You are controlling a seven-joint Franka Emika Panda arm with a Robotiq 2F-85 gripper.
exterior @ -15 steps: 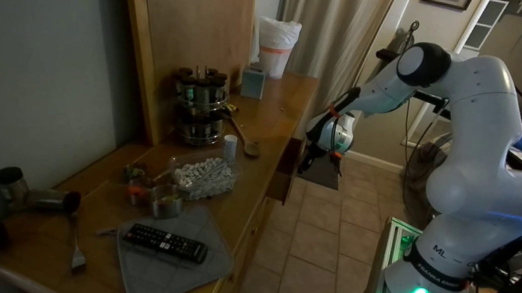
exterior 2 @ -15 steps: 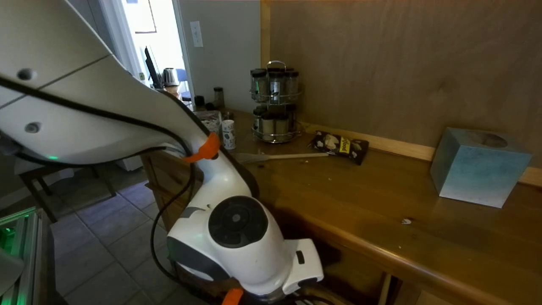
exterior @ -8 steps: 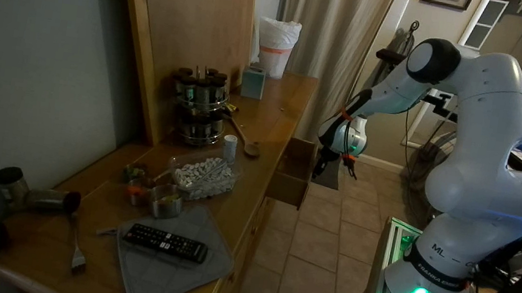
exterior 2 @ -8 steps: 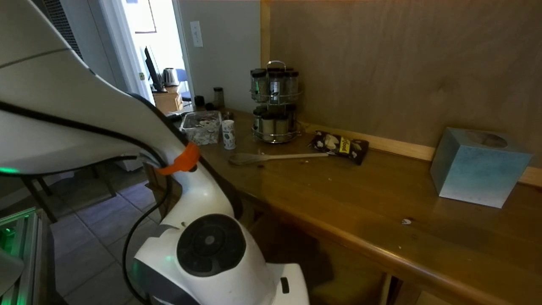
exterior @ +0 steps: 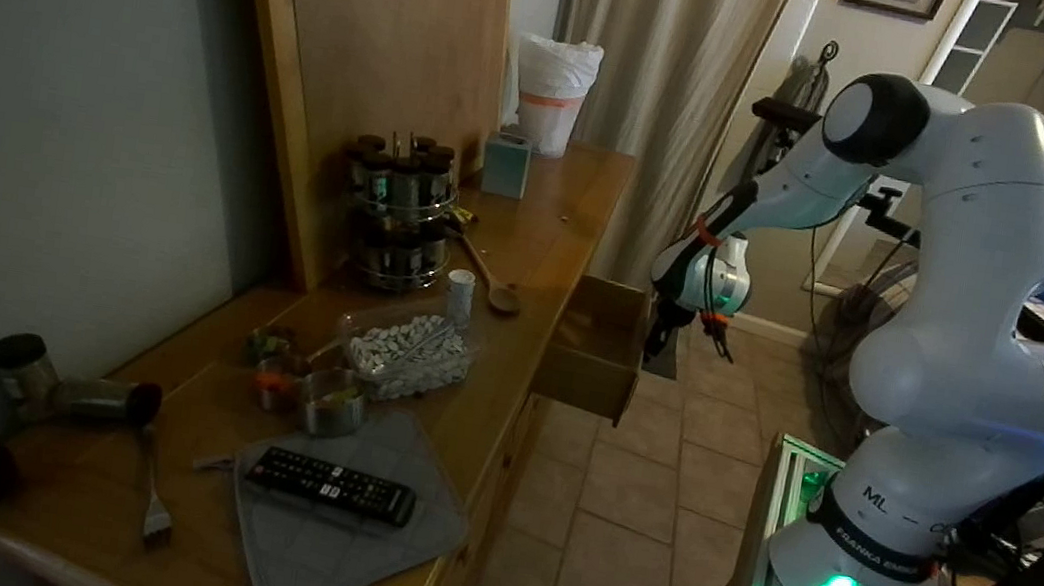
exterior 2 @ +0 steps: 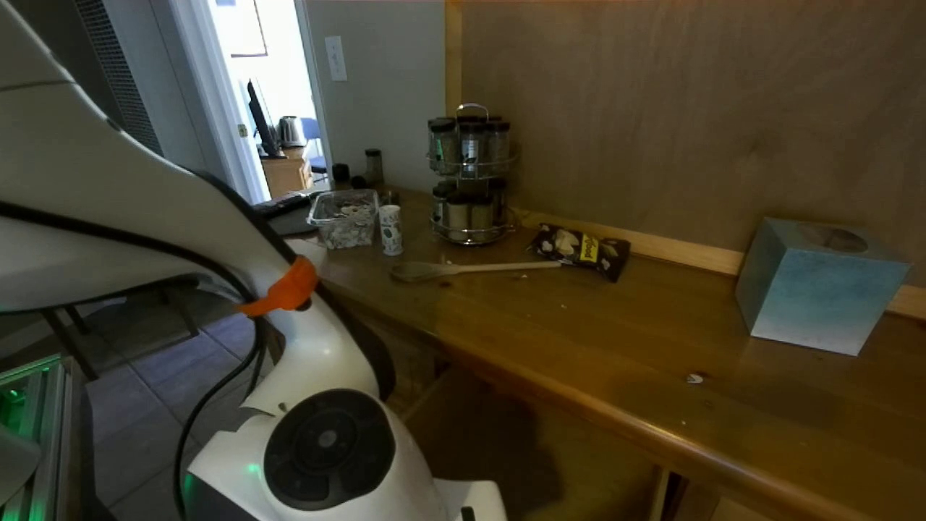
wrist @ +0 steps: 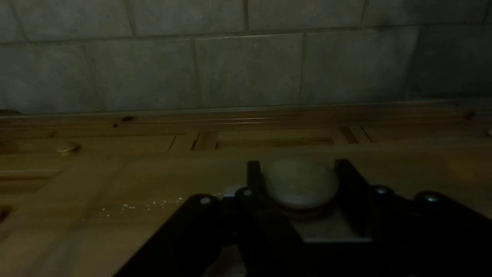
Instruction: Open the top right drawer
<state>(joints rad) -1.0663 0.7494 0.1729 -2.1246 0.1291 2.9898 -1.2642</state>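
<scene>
Remote (exterior: 331, 487), lower left in an exterior view: lying on a mat (exterior: 316, 558), probably just kept there, no part of the job. Drawer (exterior: 585, 380), centre of the same frame: standing well out from the cabinet (exterior: 548, 246), as the task asks, box interior on show. Gripper (wrist: 298, 169), lower centre of the wrist view: fingers (wrist: 254, 175) narrowed onto the drawer's knob (wrist: 301, 182), one either side, holding it presumably as the handiest pull.
</scene>
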